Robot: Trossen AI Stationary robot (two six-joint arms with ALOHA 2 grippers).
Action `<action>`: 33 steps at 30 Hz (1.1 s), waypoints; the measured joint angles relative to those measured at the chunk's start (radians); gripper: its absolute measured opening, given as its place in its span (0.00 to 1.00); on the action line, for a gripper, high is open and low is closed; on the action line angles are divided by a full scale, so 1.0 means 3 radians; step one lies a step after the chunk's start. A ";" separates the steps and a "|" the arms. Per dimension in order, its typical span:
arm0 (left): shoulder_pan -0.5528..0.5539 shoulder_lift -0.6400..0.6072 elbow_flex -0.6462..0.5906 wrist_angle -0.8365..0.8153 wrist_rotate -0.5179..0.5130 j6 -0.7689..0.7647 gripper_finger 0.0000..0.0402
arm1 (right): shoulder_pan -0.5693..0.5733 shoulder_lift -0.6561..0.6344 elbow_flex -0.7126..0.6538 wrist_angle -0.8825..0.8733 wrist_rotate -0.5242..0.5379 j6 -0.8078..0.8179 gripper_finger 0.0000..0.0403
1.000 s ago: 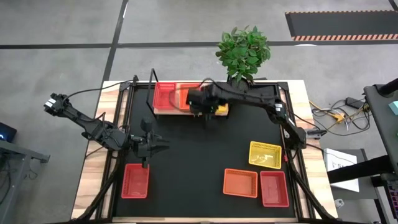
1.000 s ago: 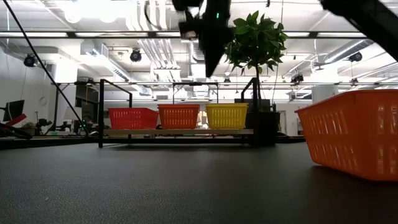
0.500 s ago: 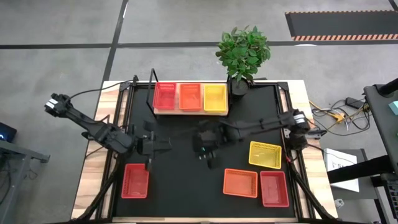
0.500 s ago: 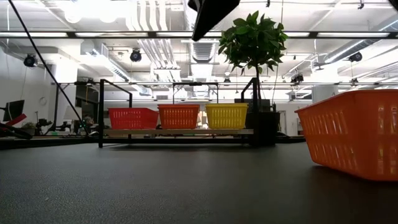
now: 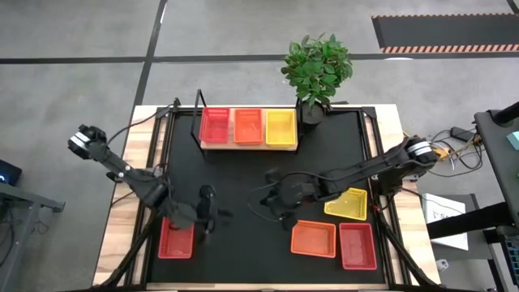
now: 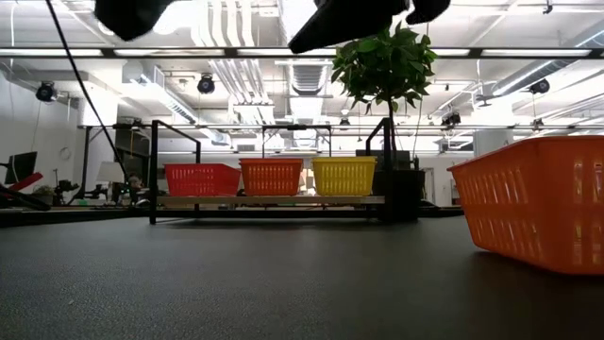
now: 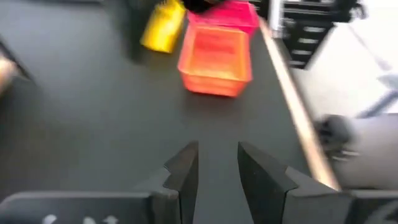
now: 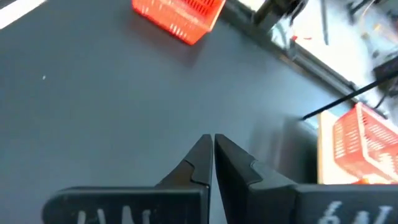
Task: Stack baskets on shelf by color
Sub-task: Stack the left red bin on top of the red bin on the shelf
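I have pulled my right tool (image 5: 280, 200), fingers pressed together and empty, back from the shelf (image 5: 247, 144) toward the loose orange basket (image 5: 314, 238), while my left tool (image 5: 207, 215), slightly parted and empty, nears the red basket (image 5: 176, 237).

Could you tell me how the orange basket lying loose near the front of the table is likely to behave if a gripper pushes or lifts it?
The orange basket looks like thin plastic mesh, so probably light and apt to slide across the black tabletop when nudged. Its low, wide shape suggests it rarely tips. The walls may flex slightly under a pinch.
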 joint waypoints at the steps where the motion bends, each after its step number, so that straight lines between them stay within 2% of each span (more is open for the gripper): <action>1: -0.0059 0.0056 0.0086 -0.0110 0.0060 -0.0198 0.24 | 0.0000 -0.0060 -0.0094 0.0115 0.0000 -0.0030 0.02; 3: -0.0146 0.0189 0.0333 -0.0456 0.0203 -0.0750 0.24 | -0.0004 -0.0183 -0.0255 0.0254 0.0000 -0.0103 0.02; 7: -0.0269 0.0556 0.1051 -0.1715 0.0709 -0.1988 0.23 | -0.0023 -0.0392 -0.0454 0.0456 -0.0005 -0.0170 0.02; 10: -0.0415 0.0934 0.1548 -0.2605 0.1297 -0.2155 0.22 | -0.0031 -0.0516 -0.0568 0.0589 -0.0006 -0.0216 0.02; 13: -0.0637 0.1231 0.1833 -0.3056 0.1628 -0.2173 0.21 | -0.0038 -0.0590 -0.0631 0.0632 -0.0005 -0.0223 0.02; 17: -0.0989 0.1425 0.1925 -0.3111 0.1712 -0.2498 0.20 | -0.0038 -0.0687 -0.0707 0.0641 -0.0005 -0.0257 0.02; 21: -0.1211 0.1445 0.1865 -0.3107 0.1721 -0.2660 0.22 | -0.0038 -0.0746 -0.0764 0.0620 -0.0012 -0.0303 0.02; 27: -0.1283 0.1449 0.1603 -0.3139 0.1669 -0.2675 0.33 | -0.0029 -0.0784 -0.0780 0.0546 -0.0009 -0.0218 0.02; 33: -0.1280 0.1448 0.1262 -0.3057 0.1651 -0.2452 0.43 | -0.0009 -0.0787 -0.0781 0.0315 -0.0002 -0.0090 0.02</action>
